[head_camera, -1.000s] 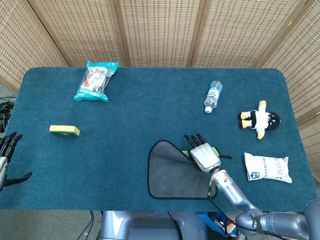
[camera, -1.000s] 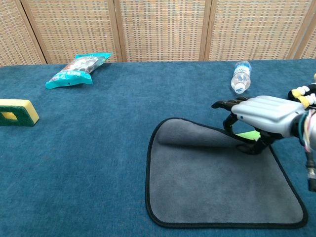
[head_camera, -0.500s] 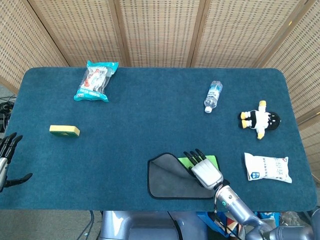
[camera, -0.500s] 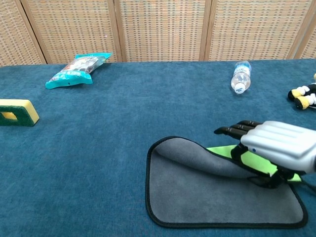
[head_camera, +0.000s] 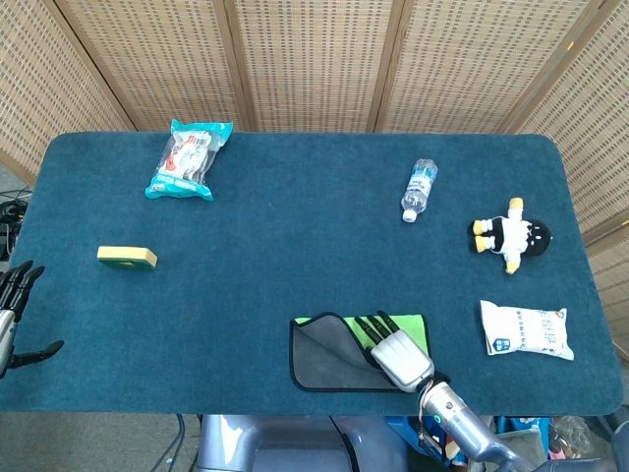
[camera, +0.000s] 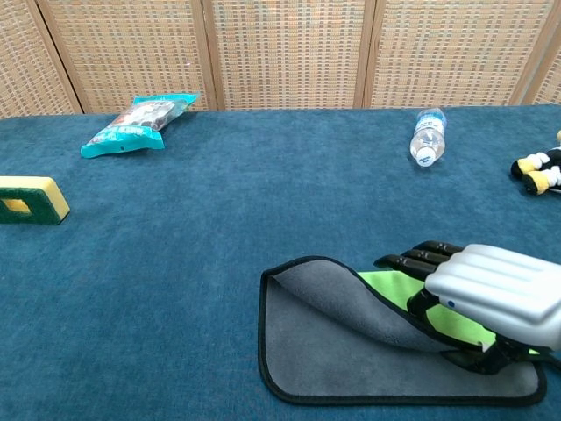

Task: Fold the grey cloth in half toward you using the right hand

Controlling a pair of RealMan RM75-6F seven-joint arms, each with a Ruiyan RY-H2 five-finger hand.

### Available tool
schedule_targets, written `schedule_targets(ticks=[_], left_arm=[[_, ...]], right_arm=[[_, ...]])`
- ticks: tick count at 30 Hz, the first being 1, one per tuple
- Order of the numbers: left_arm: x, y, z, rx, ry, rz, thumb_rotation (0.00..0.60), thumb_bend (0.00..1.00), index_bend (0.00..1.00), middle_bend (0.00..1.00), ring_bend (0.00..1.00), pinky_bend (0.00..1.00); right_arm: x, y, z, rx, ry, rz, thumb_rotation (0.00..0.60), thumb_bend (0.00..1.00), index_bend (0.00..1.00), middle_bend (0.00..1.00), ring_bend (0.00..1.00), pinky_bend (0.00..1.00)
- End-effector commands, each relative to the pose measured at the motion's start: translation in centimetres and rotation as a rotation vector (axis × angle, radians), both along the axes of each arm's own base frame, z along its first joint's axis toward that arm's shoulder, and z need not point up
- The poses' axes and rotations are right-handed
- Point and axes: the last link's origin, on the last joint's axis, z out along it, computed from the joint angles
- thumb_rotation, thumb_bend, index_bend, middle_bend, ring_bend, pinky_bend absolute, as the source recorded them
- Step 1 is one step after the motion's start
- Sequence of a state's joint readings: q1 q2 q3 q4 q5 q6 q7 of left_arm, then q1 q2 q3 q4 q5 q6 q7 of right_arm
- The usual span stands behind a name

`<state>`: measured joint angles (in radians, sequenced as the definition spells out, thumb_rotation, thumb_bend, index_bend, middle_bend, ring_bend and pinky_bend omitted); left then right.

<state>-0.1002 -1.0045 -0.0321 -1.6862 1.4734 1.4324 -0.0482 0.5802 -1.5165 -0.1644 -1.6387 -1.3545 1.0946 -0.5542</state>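
The grey cloth lies at the near edge of the table, black-trimmed, with its far right part pulled over toward me so the bright green underside shows. My right hand grips that folded-over edge low over the cloth's right half. The cloth's left part still lies flat, grey side up. My left hand hangs off the table's left edge with its fingers apart, holding nothing.
A water bottle, a plush penguin and a white packet lie on the right. A teal snack bag and a yellow sponge lie on the left.
My right hand has drawn the cloth's far edge toward me, from mid-table down near the front edge. The fold has grown and more green underside shows.
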Motion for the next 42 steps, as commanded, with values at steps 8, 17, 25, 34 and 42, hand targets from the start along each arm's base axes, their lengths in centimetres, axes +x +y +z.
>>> schedule_targets(ticks=[8,17,25,34,42], left_arm=[[0.0,0.0,0.0,-0.001,0.0,0.001,0.6,0.14,0.0,0.0,0.0,0.0],[0.0,0.0,-0.1,-0.002,0.001,0.001,0.6,0.14,0.0,0.0,0.0,0.0],[0.0,0.1,0.0,-0.001,0.003,0.003,0.6,0.14,0.0,0.0,0.0,0.0],[-0.1,0.0,0.0,0.0,0.001,0.005,0.6,0.14,0.0,0.0,0.0,0.0],[-0.1,0.0,0.1,0.003,0.001,0.006,0.6,0.14,0.0,0.0,0.0,0.0]], right_arm=[[0.0,0.9,0.1,0.018,0.016,0.027,0.6,0.58,0.6,0.0,0.0,0.0],[-0.2,1.7,0.2,0.039,0.026,0.054,0.6,0.58,0.6,0.0,0.0,0.0],[-0.1,2.2,0.0,0.048,0.031,0.081,0.6,0.56,0.53,0.0,0.0,0.0],[0.3,2.3,0.7,0.078,0.013,0.073,0.6,0.23,0.0,0.0,0.0,0.0],[2.4,1.9,3.4,0.081,-0.11,0.033,0.6,0.23,0.0,0.0,0.0,0.0]])
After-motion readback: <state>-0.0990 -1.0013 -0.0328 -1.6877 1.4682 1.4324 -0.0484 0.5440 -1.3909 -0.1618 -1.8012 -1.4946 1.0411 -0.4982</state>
